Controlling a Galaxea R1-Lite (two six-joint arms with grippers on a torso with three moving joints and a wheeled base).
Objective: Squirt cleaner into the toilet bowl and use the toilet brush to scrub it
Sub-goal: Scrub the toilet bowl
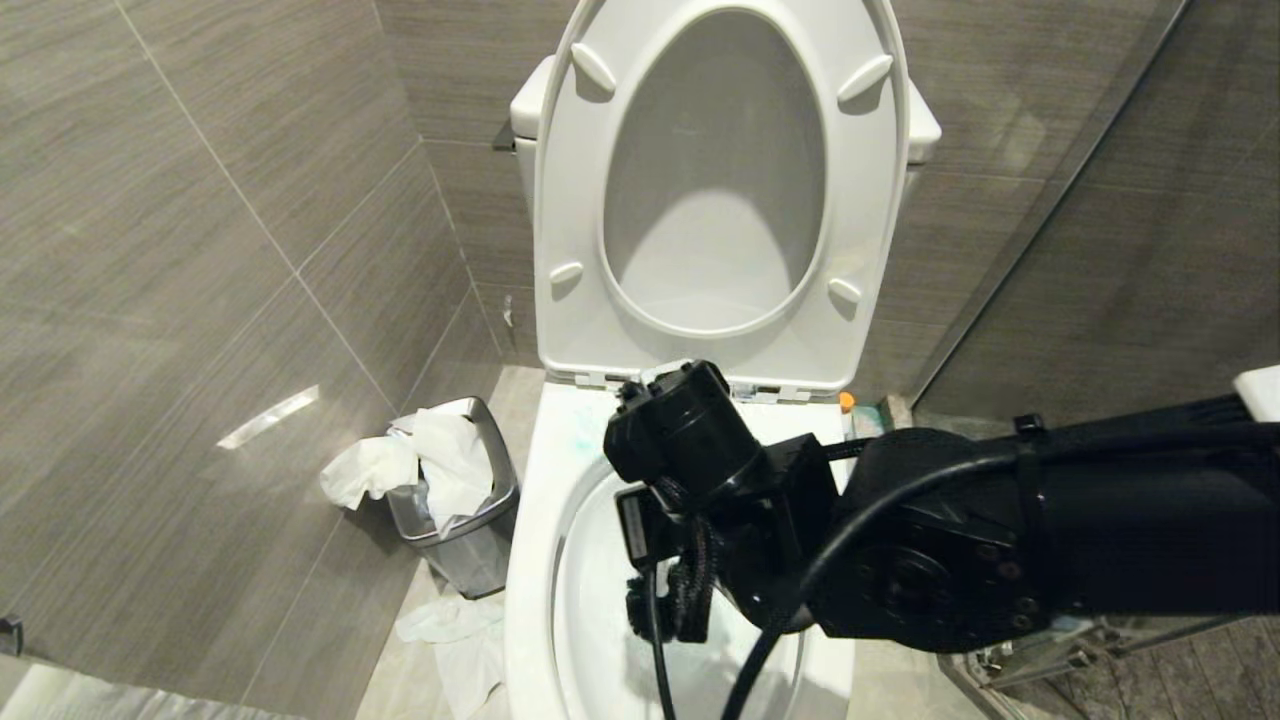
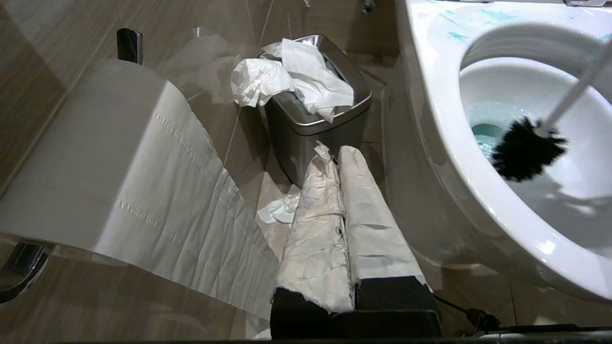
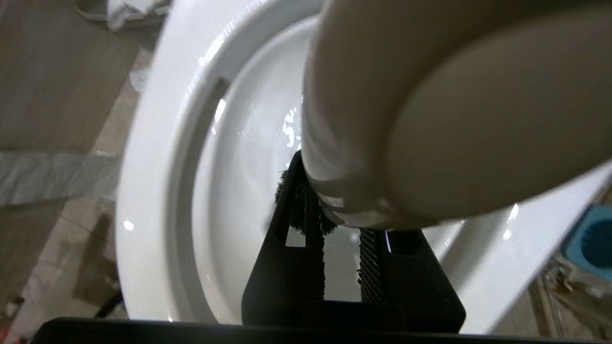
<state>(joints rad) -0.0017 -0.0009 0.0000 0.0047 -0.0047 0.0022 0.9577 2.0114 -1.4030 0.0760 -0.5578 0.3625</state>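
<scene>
We judge the main risk to be splashing: the toilet brush has its black bristle head low inside the toilet bowl, just above the blue-tinted water at the drain, and a quick flick could throw the cleaner over the rim onto the floor. Pale blue streaks of it already lie on the rim at the back of the bowl. A second worry is the grip. The right gripper is clenched around the slim white handle close to its rounded knob end, so the long lever below could twist or slip between the ribbed pads if the bristles are pressed hard against the ceramic.

The right arm reaches in across the bowl from the bowl's right side, its wrist bent so that the gripper points down into the basin in front of the raised seat.

The left gripper hangs beside the bowl, clenched and empty, its paper-wrapped tips aimed at the steel bin next to the bowl.
</scene>
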